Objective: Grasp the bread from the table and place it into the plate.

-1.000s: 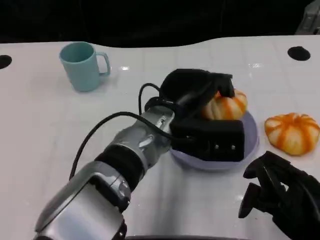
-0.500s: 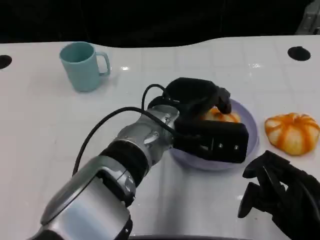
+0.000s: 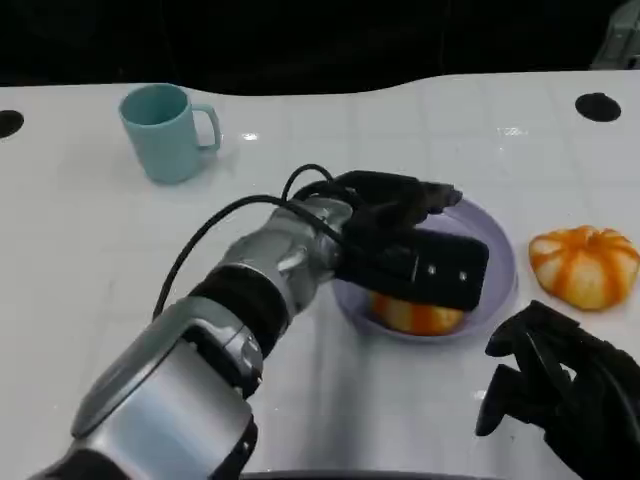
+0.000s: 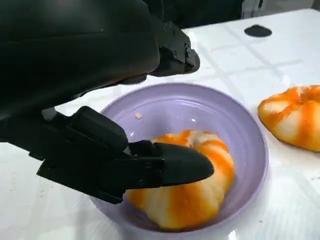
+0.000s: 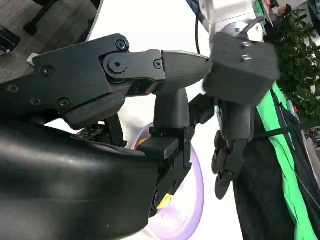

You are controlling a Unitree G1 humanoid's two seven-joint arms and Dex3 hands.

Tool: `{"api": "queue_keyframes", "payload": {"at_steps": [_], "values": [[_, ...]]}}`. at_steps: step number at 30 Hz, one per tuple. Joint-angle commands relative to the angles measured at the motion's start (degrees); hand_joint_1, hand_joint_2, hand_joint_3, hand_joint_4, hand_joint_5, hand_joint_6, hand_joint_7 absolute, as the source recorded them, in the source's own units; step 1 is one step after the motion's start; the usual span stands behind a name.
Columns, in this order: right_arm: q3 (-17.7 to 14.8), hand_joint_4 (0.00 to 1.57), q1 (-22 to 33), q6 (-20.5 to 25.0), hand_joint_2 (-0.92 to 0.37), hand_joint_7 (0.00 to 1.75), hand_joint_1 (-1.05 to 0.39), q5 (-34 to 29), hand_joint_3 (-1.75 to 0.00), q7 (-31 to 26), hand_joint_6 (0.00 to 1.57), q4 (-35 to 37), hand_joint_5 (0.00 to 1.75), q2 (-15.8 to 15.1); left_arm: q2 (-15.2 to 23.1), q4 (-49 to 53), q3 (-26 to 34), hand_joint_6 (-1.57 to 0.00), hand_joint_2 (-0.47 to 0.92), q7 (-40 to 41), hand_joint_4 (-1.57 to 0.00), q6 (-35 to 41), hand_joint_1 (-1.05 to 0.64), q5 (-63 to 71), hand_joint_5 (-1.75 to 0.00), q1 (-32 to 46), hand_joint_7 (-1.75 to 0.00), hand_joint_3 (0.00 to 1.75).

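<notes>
An orange-and-white striped bread lies in the near part of the purple plate. My left hand hovers over the plate with its fingers spread and nothing in them. In the left wrist view the bread rests on the plate's floor, with one fingertip just over it and the left hand apart above. A second striped bread sits on the table to the right of the plate. My right hand hangs empty near the table's front edge, fingers loosely apart.
A teal mug stands at the back left of the white table. Dark round holes mark the table at the far left and far right. The second bread lies close to the plate's rim.
My left hand stayed over the plate with the bread, then let it go. The bread now lies in the plate and the fingers have spread. The right hand has not moved.
</notes>
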Motion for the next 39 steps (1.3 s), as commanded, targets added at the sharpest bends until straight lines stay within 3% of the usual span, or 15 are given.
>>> {"api": "queue_keyframes", "payload": {"at_steps": [1, 11, 16, 17, 20, 22, 24, 30, 33, 36, 39], "values": [[-0.8, 0.64, 0.0, -0.7, -0.92, 1.63, -0.44, 0.5, -0.38, 0.1, 0.48, 0.3, 1.75, -0.5, 1.6, -1.5, 1.2, -0.11, 0.92, -2.6, -0.02, -0.1, -0.99, -1.2, -0.01, -1.6, -0.03, 0.67], [-1.0, 0.63, -0.4, -0.6, -0.92, 1.64, -0.44, 0.7, -0.39, 0.2, 0.47, 0.8, 1.75, -0.5, 6.4, -9.8, 12.2, -0.2, 0.92, -11.2, -0.15, -6.1, -0.9, -14.9, -0.09, 4.6, -0.06, 0.65], [-0.8, 0.63, -0.4, -0.3, -0.92, 1.63, -0.43, 0.5, -0.39, -0.3, 0.47, 0.6, 1.75, -0.4, 6.9, -18.2, 19.3, -0.31, 0.92, -13.8, -0.31, -5.0, -0.82, -24.6, -0.2, 12.8, -0.11, 0.57], [-0.8, 0.63, -0.4, -0.3, -0.92, 1.63, -0.43, 0.5, -0.39, -0.4, 0.47, 0.6, 1.75, -0.3, 6.3, -20.8, 21.6, -0.38, 0.92, -14.3, -0.38, -3.7, -0.78, -28.0, -0.25, 15.1, -0.14, 0.53], [-0.7, 0.63, -0.4, 0.3, -0.92, 1.63, -0.43, 0.5, -0.39, -0.9, 0.47, 0.2, 1.75, -0.2, 4.9, -28.9, 26.4, -0.66, 0.92, -15.1, -0.5, 1.7, -0.69, -35.7, -0.71, 20.7, -0.16, 0.45], [-0.7, 0.63, -0.4, 0.1, -0.92, 1.63, -0.43, 0.6, -0.39, -0.7, 0.47, 0.3, 1.75, -0.2, 4.2, -35.3, 28.5, -0.77, 0.92, -15.5, -0.57, 6.9, -0.66, -40.0, -0.84, 24.1, -0.21, 0.45], [-0.6, 0.63, -0.4, -0.4, -0.92, 1.63, -0.43, 0.4, -0.39, -0.5, 0.47, 0.6, 1.75, -0.3, 3.7, -41.3, 30.2, -0.83, 0.92, -16.1, -0.62, 11.9, -0.62, -44.3, -1.04, 27.3, -0.33, 0.47], [-0.6, 0.62, -0.4, -0.4, -0.92, 1.63, -0.44, 0.3, -0.38, -0.5, 0.47, 0.7, 1.75, -0.3, 2.4, -57.3, 35.2, -0.7, 0.92, -14.5, -0.68, 27.1, -0.63, -56.4, -1.5, 35.8, -1.09, 0.41], [-0.7, 0.62, -0.4, 0.1, -0.92, 1.63, -0.44, 0.6, -0.37, -0.7, 0.47, 0.4, 1.75, -0.2, 2.1, -62.7, 36.6, -0.65, 0.92, -12.5, -0.69, 32.8, -0.63, -59.8, -1.67, 38.7, -1.32, 0.41], [-0.5, 0.63, -0.4, 0.0, -0.92, 1.63, -0.43, 0.3, -0.39, -0.7, 0.47, 0.2, 1.75, -0.3, 1.7, -68.9, 37.9, -0.55, 0.92, -10.5, -0.71, 37.7, -0.64, -63.3, -1.74, 43.1, -1.58, 0.44], [-0.4, 0.62, -0.4, 0.3, -0.92, 1.63, -0.43, 0.1, -0.41, -1.0, 0.46, -0.3, 1.75, -0.6, 1.0, -74.1, 38.6, -0.53, 0.92, -9.2, -0.74, 39.7, -0.63, -65.8, -1.75, 47.7, -1.66, 0.44]]}}
